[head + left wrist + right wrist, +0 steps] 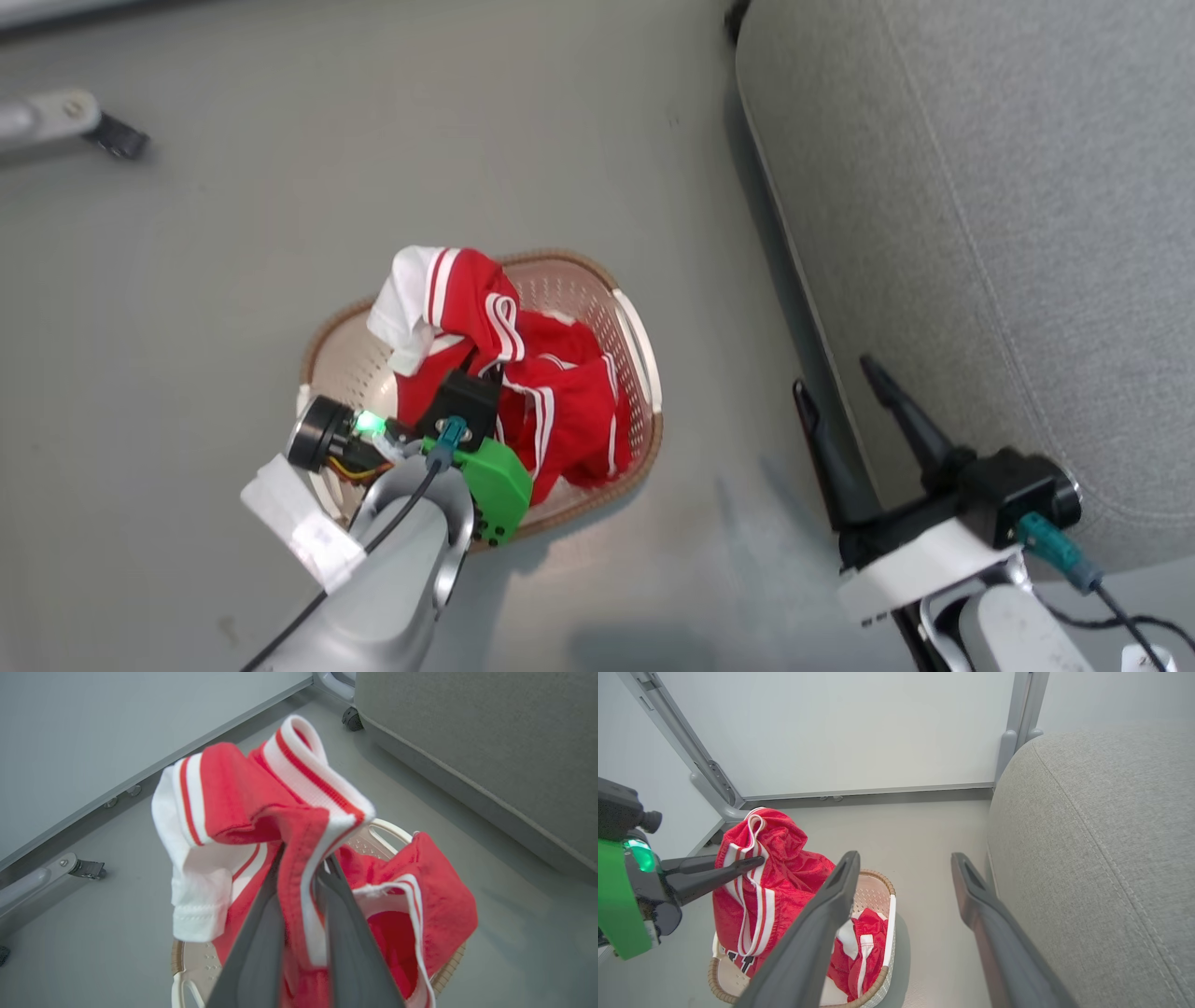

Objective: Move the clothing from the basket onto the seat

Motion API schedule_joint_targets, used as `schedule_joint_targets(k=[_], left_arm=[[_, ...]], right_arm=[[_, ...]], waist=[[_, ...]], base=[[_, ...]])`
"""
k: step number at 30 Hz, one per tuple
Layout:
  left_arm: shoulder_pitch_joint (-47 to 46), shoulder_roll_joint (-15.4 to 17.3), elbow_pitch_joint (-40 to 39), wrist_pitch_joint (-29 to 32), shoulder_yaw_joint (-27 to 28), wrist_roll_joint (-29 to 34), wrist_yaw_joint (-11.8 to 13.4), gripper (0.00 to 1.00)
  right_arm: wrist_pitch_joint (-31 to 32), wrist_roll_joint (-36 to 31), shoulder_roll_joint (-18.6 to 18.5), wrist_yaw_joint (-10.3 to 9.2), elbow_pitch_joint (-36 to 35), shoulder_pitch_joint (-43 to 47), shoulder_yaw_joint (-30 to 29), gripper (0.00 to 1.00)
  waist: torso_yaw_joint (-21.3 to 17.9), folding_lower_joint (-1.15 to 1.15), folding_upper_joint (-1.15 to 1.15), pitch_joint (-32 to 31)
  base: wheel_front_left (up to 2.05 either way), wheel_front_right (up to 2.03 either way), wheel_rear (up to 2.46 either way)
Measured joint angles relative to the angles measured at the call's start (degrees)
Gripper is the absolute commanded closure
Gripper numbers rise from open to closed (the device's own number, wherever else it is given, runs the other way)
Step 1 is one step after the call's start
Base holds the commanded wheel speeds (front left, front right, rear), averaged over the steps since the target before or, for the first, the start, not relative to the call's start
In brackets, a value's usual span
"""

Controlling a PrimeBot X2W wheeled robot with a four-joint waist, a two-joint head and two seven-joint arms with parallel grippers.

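Clenched in left pincer (306, 858), red garment (784, 877) hangs seemingly upright lengthwise above basket (644, 369); right pincer (906, 858) gapes.

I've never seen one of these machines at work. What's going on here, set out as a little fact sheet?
left pincer: shut on a red garment, held raised over the basket, lower end hanging inside it
right pincer: open, holding nothing, close beside the seat
second garment: lying in the basket
basket: on the floor, apart from the seat
seat: no clothing on the part in view
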Motion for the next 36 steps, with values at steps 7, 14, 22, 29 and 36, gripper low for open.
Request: schedule_joint_targets(k=[7,14,22,29,36], left_arm=[[7.4,1.4,-8.4,0.0,1.6,-2.5,-0.2,1.0],[12.5,2.4,-15.6,0.1,2.2,-4.1,-0.4,1.0],[14.9,2.8,-23.7,2.8,0.4,-4.4,-0.6,1.0],[15.8,2.7,-29.0,6.6,-3.1,-4.3,-2.3,1.0],[15.8,1.9,-33.5,9.5,-6.4,-4.1,-4.0,1.0]], right_arm=[[0.0,0.6,0.0,0.0,1.3,5.7,2.4,0.0],[0.0,0.7,-0.3,0.0,1.4,8.7,5.0,0.0],[0.0,0.0,-1.4,0.0,-0.2,8.3,9.6,0.0],[0.0,-2.4,-2.8,0.0,-1.8,4.5,13.8,0.0],[0.0,-4.2,-4.0,0.0,-0.2,2.3,15.6,0.0]], waist=[[1.4,0.0,0.0,-10.1],[2.2,-0.01,0.0,-18.8],[2.9,0.0,0.0,-24.9],[3.5,-0.01,0.0,-26.0],[3.6,0.0,0.0,-25.5]], base=[[0.0,0.0,0.0],[0.0,0.0,0.0],[0.0,0.0,0.0],[0.0,0.0,0.0],[0.0,0.0,0.0]])
